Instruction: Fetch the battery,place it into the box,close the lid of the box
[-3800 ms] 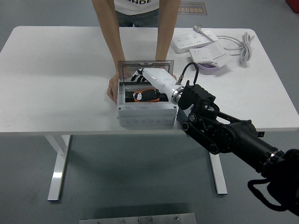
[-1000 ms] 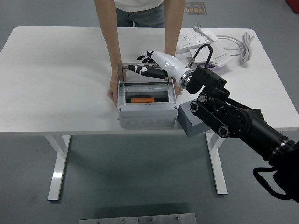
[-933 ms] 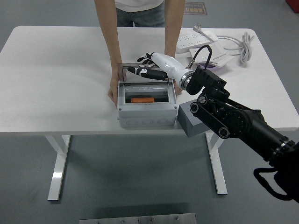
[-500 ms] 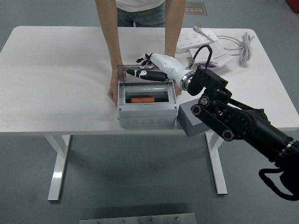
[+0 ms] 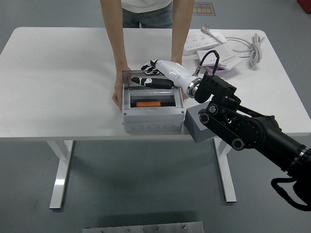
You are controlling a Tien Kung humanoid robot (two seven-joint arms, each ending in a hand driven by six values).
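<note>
Right hand [image 5: 154,74] now farther back behind lid [image 5: 148,82], fingers spread, empty; battery [image 5: 148,104] in box [image 5: 151,119], closing next.

- The right hand [image 5: 154,74] has left the inside of the box [image 5: 152,110]; it now sits at the lid [image 5: 148,81] (thumb across its front)
- The orange battery [image 5: 148,104] now lies uncovered inside
- The lid tilts lower

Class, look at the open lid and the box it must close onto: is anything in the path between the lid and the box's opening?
Yes, the right hand's thumb, across the lid's front. The battery lies low inside the box, below the rim. The right hand is at the raised lid, and the person's hands grip the box's outer sides, clear of the opening.
</note>
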